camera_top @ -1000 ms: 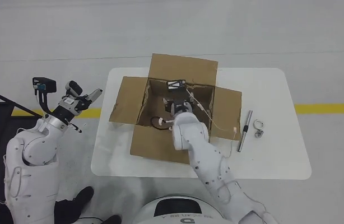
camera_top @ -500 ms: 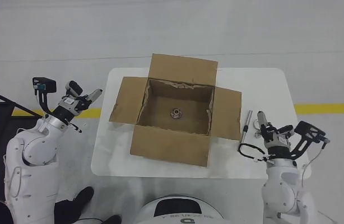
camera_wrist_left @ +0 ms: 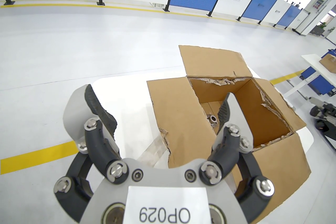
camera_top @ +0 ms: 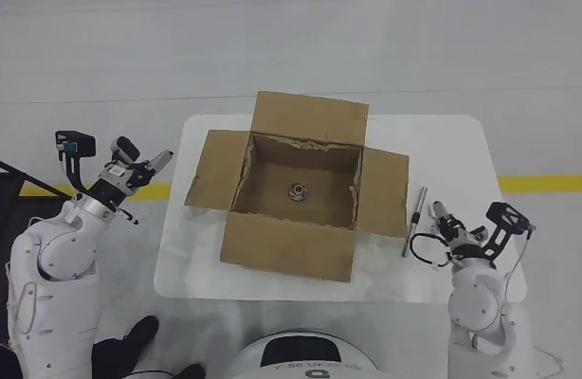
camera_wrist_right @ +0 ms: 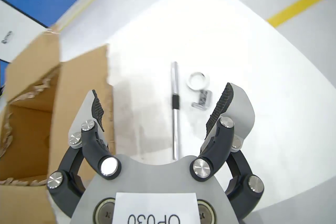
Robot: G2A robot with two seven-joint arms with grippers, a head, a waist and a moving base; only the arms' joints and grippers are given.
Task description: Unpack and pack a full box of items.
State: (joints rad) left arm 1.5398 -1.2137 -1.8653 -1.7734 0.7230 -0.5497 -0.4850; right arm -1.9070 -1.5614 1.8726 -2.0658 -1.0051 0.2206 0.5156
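The right claw (camera_wrist_right: pixel 161 96) is opened wide, empty — just ahead of it lie a long silver metal rod (camera_wrist_right: pixel 175 128), a flat metal ring (camera_wrist_right: pixel 206 80) and a small metal block (camera_wrist_right: pixel 201 100). The left claw (camera_wrist_left: pixel 158 97), also wide and empty, faces the open brown cardboard box (camera_wrist_left: pixel 178 109) — a round metal part (camera_wrist_left: pixel 211 118) sits inside.

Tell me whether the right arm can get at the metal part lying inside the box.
Probably yes, from above. The box is open with its flaps spread, the metal part lies alone on its floor, and the right gripper is open beside the box.
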